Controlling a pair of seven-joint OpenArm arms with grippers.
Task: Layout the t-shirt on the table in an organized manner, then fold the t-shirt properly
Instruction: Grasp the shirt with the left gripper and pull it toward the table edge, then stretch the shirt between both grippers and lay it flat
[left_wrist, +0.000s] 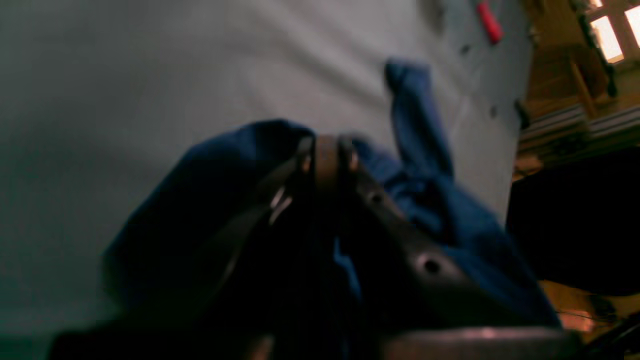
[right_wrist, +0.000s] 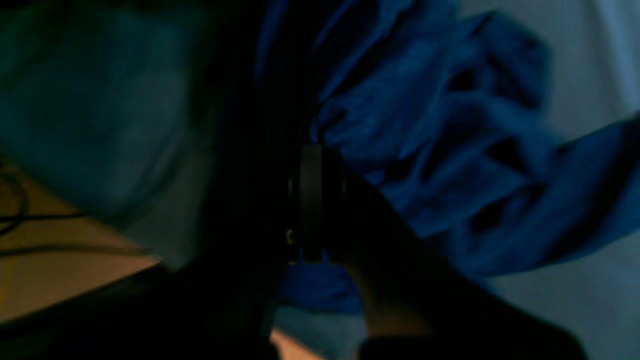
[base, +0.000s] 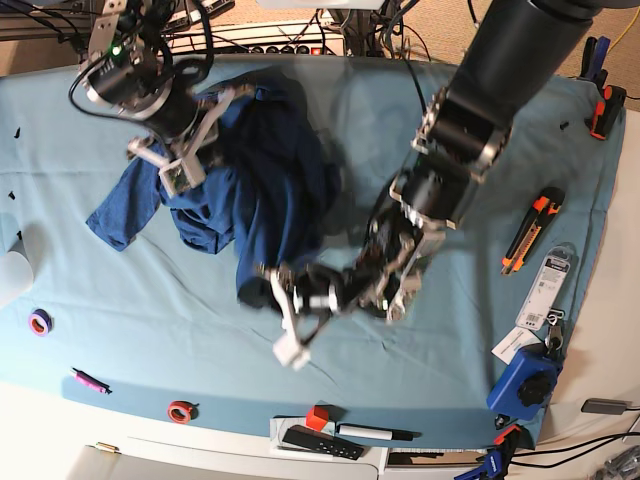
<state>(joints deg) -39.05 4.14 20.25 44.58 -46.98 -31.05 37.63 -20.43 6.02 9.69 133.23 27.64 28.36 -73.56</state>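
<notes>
The dark blue t-shirt (base: 270, 190) lies bunched on the teal table (base: 120, 300), left of centre, with a sleeve spread out to the left. My right gripper (base: 205, 150) is over the shirt's upper left part. In the right wrist view the right gripper (right_wrist: 312, 150) is shut on the shirt's folds (right_wrist: 425, 125). My left gripper (base: 268, 285) reaches in from the right to the shirt's lower tip. The left wrist view is blurred, and its fingertips (left_wrist: 327, 150) meet there with blue cloth (left_wrist: 425, 200) gathered round them.
An orange utility knife (base: 528, 232), a packaged item (base: 545, 280) and a blue clamp (base: 525, 380) lie at the right. A purple tape roll (base: 40, 322), a pink marker (base: 88, 380) and a red tape roll (base: 180, 410) sit at the front left, and a remote (base: 320, 440) at the front edge.
</notes>
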